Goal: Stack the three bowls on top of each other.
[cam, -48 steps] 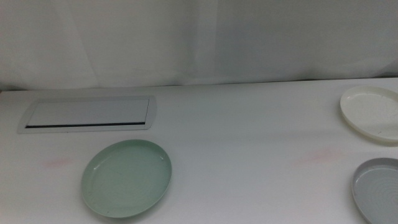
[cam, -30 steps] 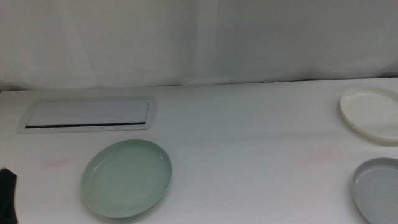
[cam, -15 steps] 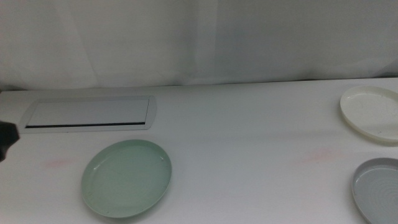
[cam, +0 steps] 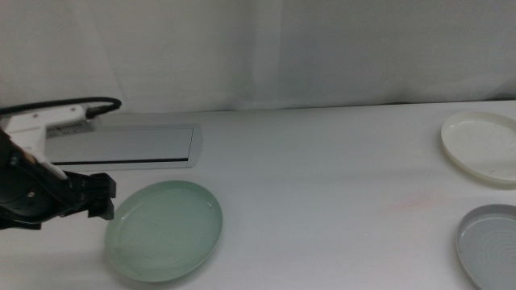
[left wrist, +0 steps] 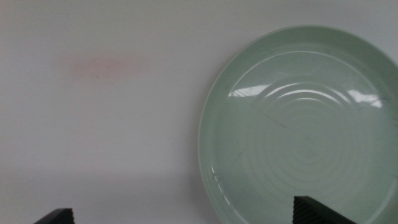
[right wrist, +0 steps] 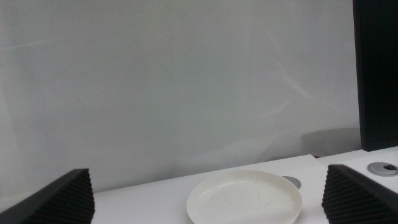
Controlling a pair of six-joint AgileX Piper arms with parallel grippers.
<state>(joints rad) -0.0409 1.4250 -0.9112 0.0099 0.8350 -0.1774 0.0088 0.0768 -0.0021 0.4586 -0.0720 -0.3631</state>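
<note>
Mint bowl (cam: 164, 230) is lying at the table's near left, well apart from the cream bowl (cam: 482, 147) and grey bowl (cam: 490, 246), as the spread left gripper (cam: 98, 198) is hovering beside its rim, needing to straddle that rim squarely.

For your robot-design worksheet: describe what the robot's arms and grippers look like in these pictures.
The left arm has a white upper housing with a black cable looping over it, and a black body below. The left gripper ends in two dark, blocky jaws. Of the right gripper only two dark, wedge-shaped jaw tips with a rough, foam-like texture show; its arm is out of view.
</note>
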